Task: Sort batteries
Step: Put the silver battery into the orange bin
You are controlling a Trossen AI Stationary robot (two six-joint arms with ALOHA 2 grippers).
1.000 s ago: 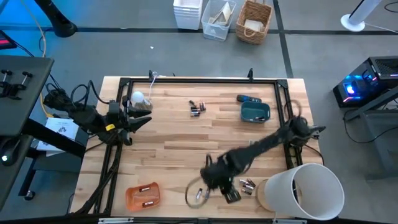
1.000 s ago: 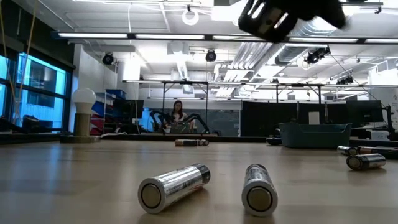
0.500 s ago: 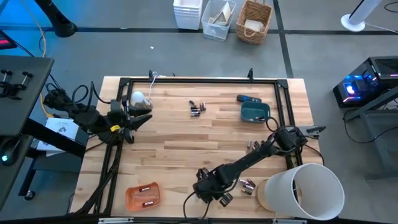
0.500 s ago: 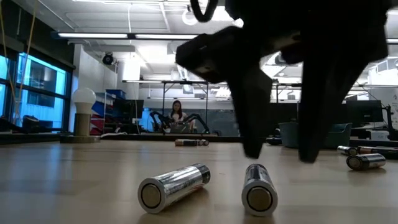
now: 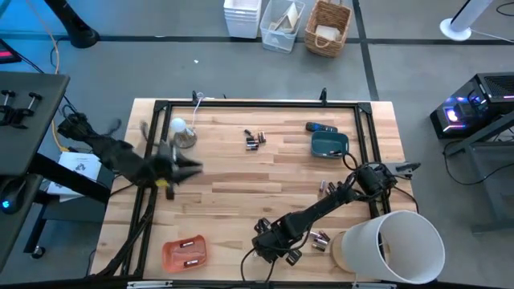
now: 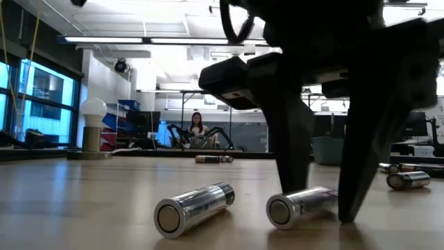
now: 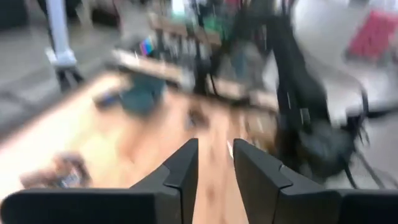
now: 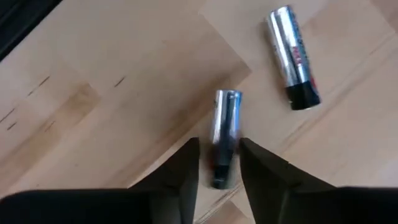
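The right gripper [image 8: 219, 163] stands low at the near edge of the wooden table [image 5: 241, 168], fingers set either side of a silvery battery [image 8: 224, 134] — whether they pinch it cannot be told. A second battery [image 8: 293, 57] lies just beside. The left gripper [image 7: 215, 163], fingers narrowly parted, hangs empty at the table's left side. Behind the table — a lit workshop.

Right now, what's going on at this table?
The right gripper is down at the table's near edge, its fingers straddling one silvery battery lying on the wood; a second battery lies beside it. It has not lifted anything. The left gripper hovers over the left side, holding nothing. More batteries sit farther back, and an orange tray holds some.
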